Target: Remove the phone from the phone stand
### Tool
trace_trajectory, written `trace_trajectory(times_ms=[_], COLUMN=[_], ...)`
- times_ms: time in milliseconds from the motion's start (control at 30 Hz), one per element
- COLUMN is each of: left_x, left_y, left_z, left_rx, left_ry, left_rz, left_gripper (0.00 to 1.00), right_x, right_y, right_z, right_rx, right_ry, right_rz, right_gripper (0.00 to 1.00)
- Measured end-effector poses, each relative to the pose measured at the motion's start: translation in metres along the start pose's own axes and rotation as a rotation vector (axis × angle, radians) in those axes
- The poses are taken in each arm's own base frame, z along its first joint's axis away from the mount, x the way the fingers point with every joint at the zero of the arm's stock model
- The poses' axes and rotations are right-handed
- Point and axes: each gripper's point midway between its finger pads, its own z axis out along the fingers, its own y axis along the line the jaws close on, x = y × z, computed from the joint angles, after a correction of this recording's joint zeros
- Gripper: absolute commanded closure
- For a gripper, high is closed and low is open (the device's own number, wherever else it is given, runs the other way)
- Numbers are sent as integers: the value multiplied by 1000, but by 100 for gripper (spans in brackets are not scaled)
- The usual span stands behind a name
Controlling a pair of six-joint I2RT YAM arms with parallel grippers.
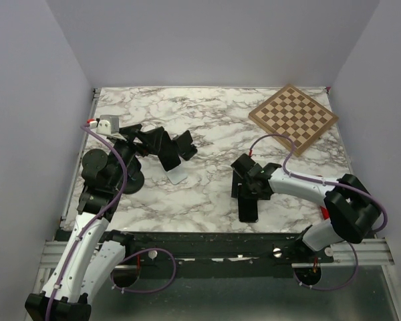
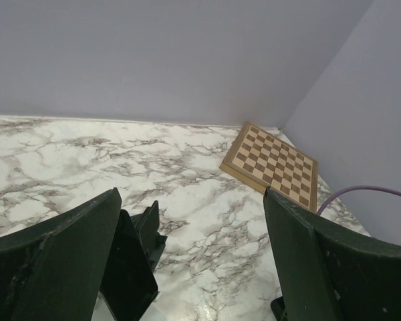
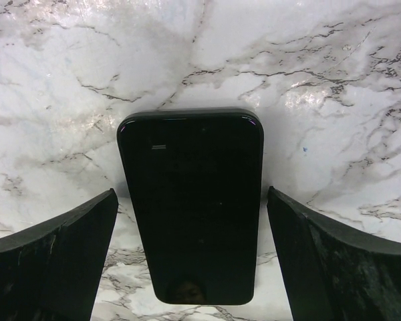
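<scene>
The black phone (image 1: 248,208) lies flat, screen up, on the marble table, away from the stand. In the right wrist view the phone (image 3: 194,207) lies between my open fingers, with a gap on each side. My right gripper (image 1: 246,185) (image 3: 192,194) hovers just over it, open and holding nothing. The black phone stand (image 1: 176,171) with its pale base stands left of centre with no phone on it. My left gripper (image 1: 150,127) (image 2: 192,194) is open high above the table.
A wooden chessboard (image 1: 293,117) (image 2: 271,164) lies at the back right corner. White walls close in the table on the left, back and right. Purple cables run along both arms.
</scene>
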Motion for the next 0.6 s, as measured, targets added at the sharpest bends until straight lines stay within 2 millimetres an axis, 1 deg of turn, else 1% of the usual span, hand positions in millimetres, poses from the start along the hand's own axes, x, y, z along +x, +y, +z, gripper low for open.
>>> trace_trajectory(times_ms=[67, 133, 200, 300, 400, 433, 500, 567, 600], left_x=[0, 0, 0, 0, 0, 0, -2, -6, -8], left_y=[0, 0, 0, 0, 1, 2, 5, 9, 10], left_z=[0, 0, 0, 0, -1, -1, -3, -6, -8], left_rx=[0, 0, 0, -1, -5, -13, -33, -61, -75], left_ry=[0, 0, 0, 1, 2, 0, -8, -23, -30], left_rz=[0, 0, 0, -1, -1, -1, -1, -1, -1], left_gripper=[5, 5, 6, 8, 9, 9, 9, 8, 8], right_x=[-1, -6, -19, -47, -75, -81, -89, -93, -95], right_y=[0, 2, 8, 22, 43, 50, 68, 87, 100], right_z=[-1, -5, -14, -33, -53, -58, -68, -75, -78], right_rx=[-1, -4, -17, -55, -115, -138, -193, -249, -287], right_ry=[-2, -13, -44, -116, -190, -213, -253, -282, -301], right_rz=[-9, -15, -19, -23, -43, -56, -91, -126, -145], right_gripper=[0, 0, 0, 1, 1, 1, 1, 1, 1])
